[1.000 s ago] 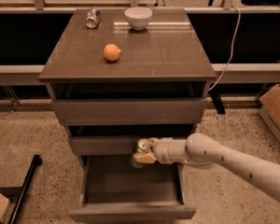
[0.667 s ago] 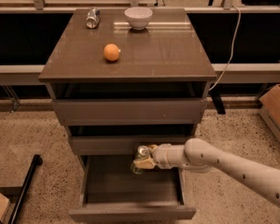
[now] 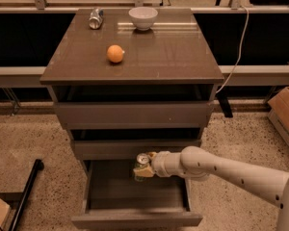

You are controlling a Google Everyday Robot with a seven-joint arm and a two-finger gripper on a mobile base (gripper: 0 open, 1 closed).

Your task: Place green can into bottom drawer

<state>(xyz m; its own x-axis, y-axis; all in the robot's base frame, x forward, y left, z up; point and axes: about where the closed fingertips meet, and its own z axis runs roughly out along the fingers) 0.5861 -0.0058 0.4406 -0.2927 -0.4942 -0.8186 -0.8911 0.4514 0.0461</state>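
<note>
Green can [image 3: 141, 160], silver-topped: hung upright over the back edge of the open grey-brown bottom drawer [image 3: 135, 220]; lettering unreadable.
Pale two-finger gripper [image 3: 145, 170]: was clamped around the can.

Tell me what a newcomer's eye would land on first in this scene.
First, the white arm at lower right, its gripper shut on the green can over the open bottom drawer. Next, the orange on the left half of the cabinet top, with a white bowl and a crushed can along the back edge.
</note>
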